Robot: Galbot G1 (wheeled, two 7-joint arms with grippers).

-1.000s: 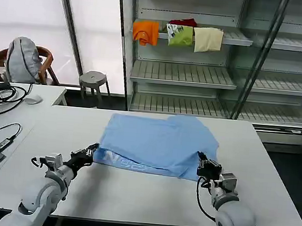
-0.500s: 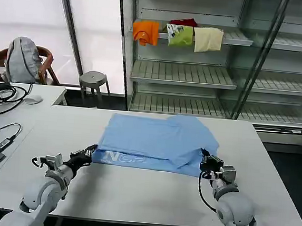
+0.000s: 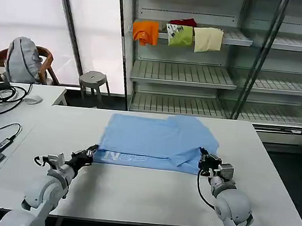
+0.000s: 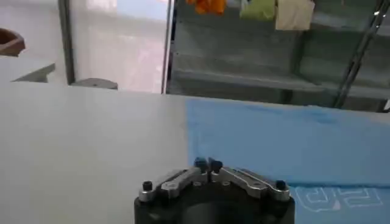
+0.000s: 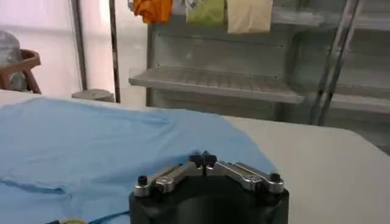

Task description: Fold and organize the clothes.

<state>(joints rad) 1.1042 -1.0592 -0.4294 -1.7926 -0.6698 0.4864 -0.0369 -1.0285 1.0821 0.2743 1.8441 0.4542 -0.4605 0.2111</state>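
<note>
The clothes, one light blue T-shirt, lie spread across the far half of the white table. Pale lettering runs along the near edge. My left gripper is low on the table at the shirt's near left corner, shut on the fabric. In the left wrist view its fingertips meet against the blue cloth. My right gripper is at the near right corner, shut on the hem. The right wrist view shows those tips closed against the shirt.
A metal shelf rack stands behind the table with orange, green and cream cloths. A stool and a chair with a grey bag are at far left. Cables lie on the side desk.
The shirt's near edge has drawn back away from me, most at the right corner. The right gripper moved slightly forward with it. The left gripper barely shifted.
</note>
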